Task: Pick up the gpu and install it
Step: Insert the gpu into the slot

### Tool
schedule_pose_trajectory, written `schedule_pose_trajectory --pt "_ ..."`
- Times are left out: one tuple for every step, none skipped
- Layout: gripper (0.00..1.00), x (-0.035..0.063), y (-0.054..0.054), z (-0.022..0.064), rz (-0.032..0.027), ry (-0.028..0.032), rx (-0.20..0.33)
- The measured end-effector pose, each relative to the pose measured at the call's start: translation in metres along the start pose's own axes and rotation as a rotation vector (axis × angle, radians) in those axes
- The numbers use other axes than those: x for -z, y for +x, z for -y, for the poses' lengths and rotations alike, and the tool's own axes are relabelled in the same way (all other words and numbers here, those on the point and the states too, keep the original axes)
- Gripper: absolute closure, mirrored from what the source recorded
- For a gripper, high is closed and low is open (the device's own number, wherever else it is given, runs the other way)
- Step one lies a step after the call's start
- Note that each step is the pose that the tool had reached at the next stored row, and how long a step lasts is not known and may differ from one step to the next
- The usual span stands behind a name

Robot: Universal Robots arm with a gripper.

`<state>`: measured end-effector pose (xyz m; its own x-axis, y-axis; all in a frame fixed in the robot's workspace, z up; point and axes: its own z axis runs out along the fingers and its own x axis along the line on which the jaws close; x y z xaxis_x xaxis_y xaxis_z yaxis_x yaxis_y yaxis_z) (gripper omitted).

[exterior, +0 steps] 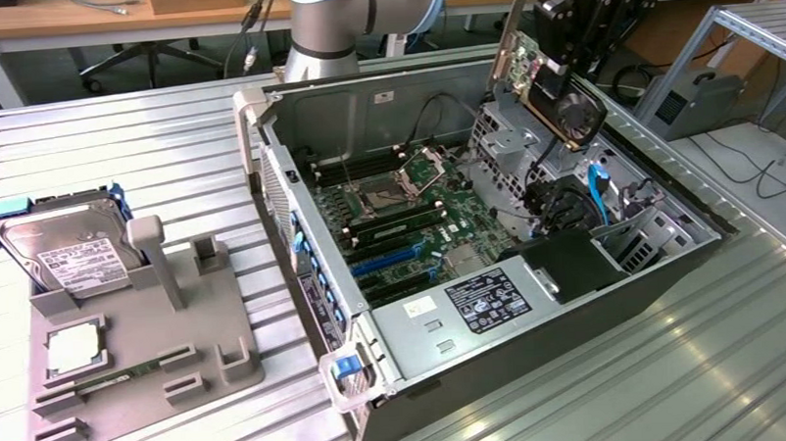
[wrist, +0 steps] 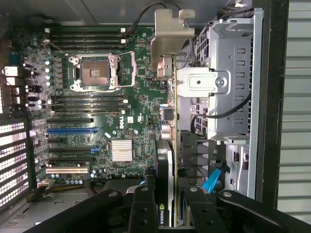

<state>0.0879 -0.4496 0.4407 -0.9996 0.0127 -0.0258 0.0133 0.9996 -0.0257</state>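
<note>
One hand (exterior: 567,75) clamps the gpu (exterior: 572,114), holding it edge-on above the motherboard (exterior: 426,219) in the open case (exterior: 555,372).

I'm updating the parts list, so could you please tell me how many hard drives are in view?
1. The hard drive stands in the grey holder on the exterior view's left, beside the open computer case. More could be hidden inside the case's drive cage.

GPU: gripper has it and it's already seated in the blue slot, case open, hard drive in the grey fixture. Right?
Not seated. The exterior view shows the gripper holding the gpu in the air above the open case, clear of the blue slot, which is empty. The rest holds: case open, hard drive in the grey fixture.
</note>
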Motion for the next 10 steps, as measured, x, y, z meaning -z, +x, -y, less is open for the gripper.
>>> schedule_pose_trajectory --pt "0.73 0.0 0.0 0.0 0.0 0.0 0.0" --pt "0.73 0.0 0.0 0.0 0.0 0.0 0.0" --pt "0.73 0.0 0.0 0.0 0.0001 0.0 0.0" --pt "0.73 0.0 0.0 0.0 0.0 0.0 0.0" --pt "0.73 0.0 0.0 0.0 0.0 0.0 0.0" --pt "0.73 0.0 0.0 0.0 0.0 0.0 0.001" --pt "0.73 0.0 0.0 0.0 0.0001 0.0 0.002" --pt "0.73 0.0 0.0 0.0 0.0003 -0.0003 0.009" --pt "0.73 0.0 0.0 0.0 0.0005 -0.0005 0.017" --pt "0.73 0.0 0.0002 0.0 0.0007 -0.0006 0.028"
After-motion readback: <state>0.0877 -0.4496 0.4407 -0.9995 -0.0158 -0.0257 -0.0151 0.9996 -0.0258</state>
